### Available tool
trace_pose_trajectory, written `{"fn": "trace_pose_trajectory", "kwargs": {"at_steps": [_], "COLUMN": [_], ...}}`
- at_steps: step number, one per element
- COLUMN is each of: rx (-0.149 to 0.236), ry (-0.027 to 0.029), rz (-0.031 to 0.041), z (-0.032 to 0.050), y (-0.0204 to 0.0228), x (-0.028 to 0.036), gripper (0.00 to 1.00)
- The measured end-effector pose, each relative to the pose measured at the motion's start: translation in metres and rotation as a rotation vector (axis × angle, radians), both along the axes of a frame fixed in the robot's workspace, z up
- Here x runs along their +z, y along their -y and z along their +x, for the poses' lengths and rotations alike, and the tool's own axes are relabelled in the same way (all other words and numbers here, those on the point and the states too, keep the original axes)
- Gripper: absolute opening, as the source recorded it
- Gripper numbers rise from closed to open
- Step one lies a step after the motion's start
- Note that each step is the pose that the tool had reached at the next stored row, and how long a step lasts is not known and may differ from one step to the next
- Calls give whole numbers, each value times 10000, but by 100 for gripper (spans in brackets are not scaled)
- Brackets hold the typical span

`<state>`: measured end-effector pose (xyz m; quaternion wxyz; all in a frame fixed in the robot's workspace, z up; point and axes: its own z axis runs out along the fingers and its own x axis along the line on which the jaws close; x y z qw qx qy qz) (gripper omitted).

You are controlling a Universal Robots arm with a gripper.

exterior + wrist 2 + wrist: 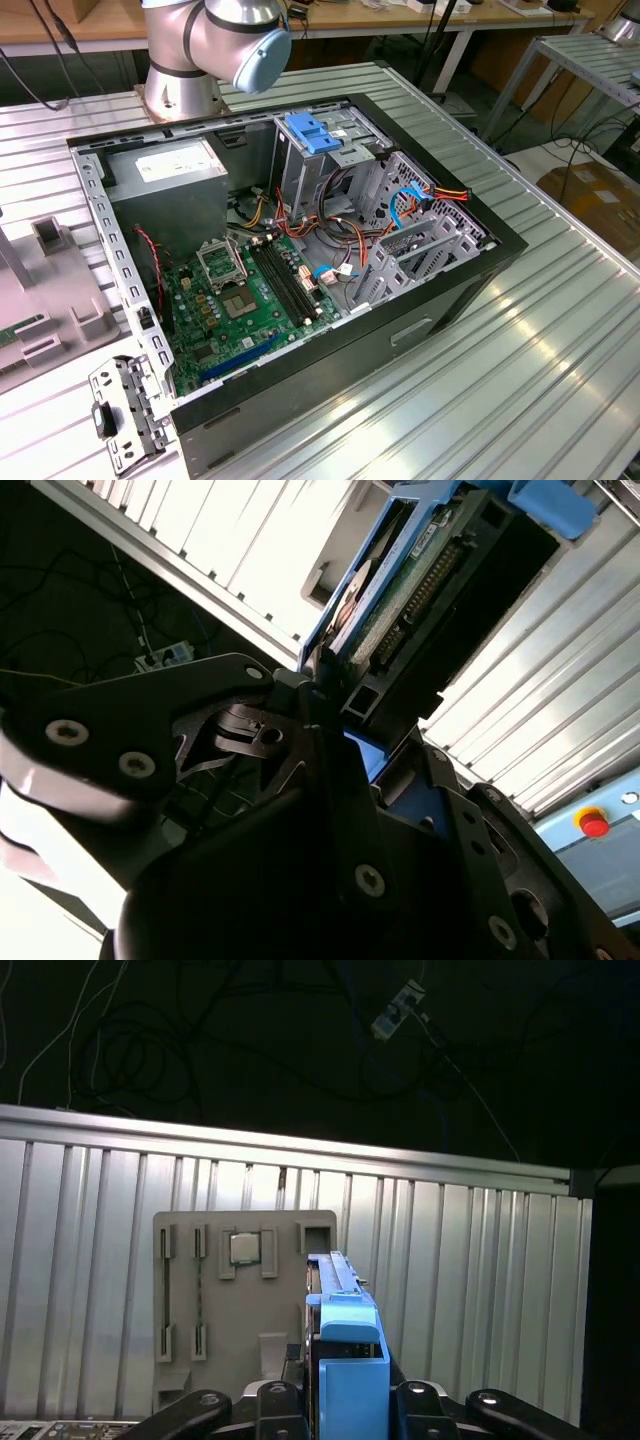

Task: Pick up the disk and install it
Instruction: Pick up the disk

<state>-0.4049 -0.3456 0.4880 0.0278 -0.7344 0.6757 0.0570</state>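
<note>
The disk (400, 590) stands edge-on between my fingers, its green circuit board and connector pins showing inside a bright blue carrier. My gripper (330, 695) is shut on it. In the first wrist view the disk (345, 1345) has its blue carrier end facing the camera, with my gripper (345, 1400) clamping it from both sides by black fingers (275, 1400). It hangs over the ribbed metal table, beside a grey parts holder (245, 1300). The open computer case (480, 262) lies on the table in the exterior view, below the arm's base (200, 50).
Inside the case are a metal drive cage with a blue latch piece (313, 133), a grey power supply box (165, 175), a green motherboard (240, 300) and loose cables. A grey holder (50, 300) sits at the exterior view's left. A red button (593, 825) is beyond the table.
</note>
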Motion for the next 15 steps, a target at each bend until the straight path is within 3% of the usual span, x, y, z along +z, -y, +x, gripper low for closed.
{"fn": "trace_pose_trajectory", "kwargs": {"at_steps": [15], "rx": [0], "ry": [-1], "rz": [1], "z": [143], "y": [26], "x": [-2], "gripper": [37]}}
